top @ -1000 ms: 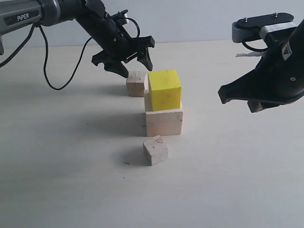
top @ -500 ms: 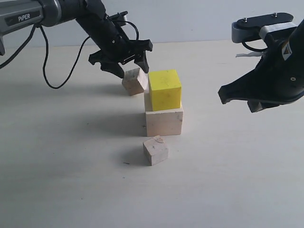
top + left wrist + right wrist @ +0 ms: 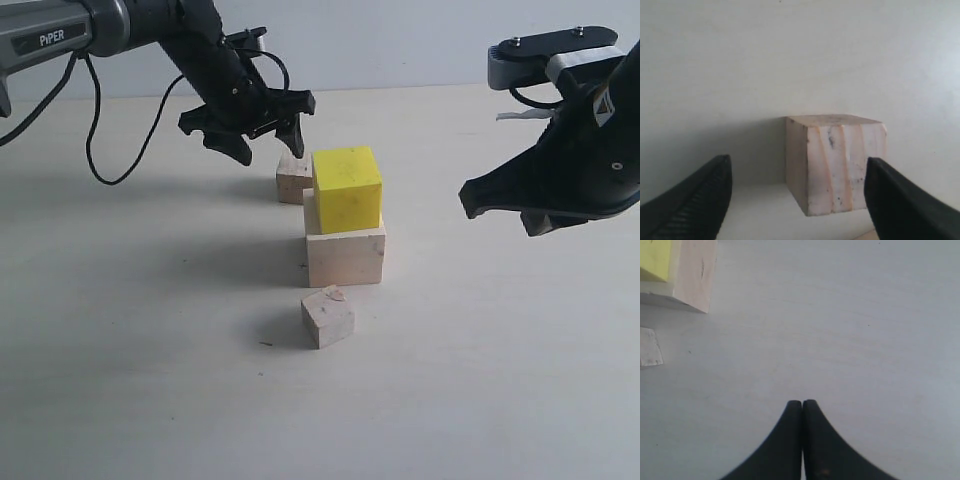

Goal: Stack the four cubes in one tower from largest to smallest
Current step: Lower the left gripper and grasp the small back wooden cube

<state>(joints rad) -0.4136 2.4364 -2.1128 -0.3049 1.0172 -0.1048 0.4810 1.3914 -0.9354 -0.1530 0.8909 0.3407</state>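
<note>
Left end effector [image 3: 268, 148] is released, jaws spread wide, holding nothing. It hovers just above the rear small wood cube [image 3: 293, 178], slightly toward 10 o'clock of it in the ext. view. The left wrist cam shows that cube flat on the surface [image 3: 150, 350], between the two fingers [image 3: 690, 200] but touched by neither. Right end effector [image 3: 468, 203] is clenched on nothing, well apart at 3 o'clock of the stack.

Layout: the large pale wood cube [image 3: 346, 255] is the base and the yellow cube [image 3: 346, 188] sits on it, so two levels are up and two are left. The rear small cube is at 11 o'clock of the stack, partly hidden behind the yellow one, so you can't tell if they touch. The 2nd small wood cube [image 3: 328, 316] lies at 6 o'clock, near the base but apart from it.

Handling, my read: the small cube is light and stiff and won't give under the pads. Its rough faces should give you decent friction. Take it on two opposite flat side faces, approx. mid-height, away from chipped edges. Watch the finger on the stack side: there looks to be little room there, and a nudge could shift the yellow cube.
</note>
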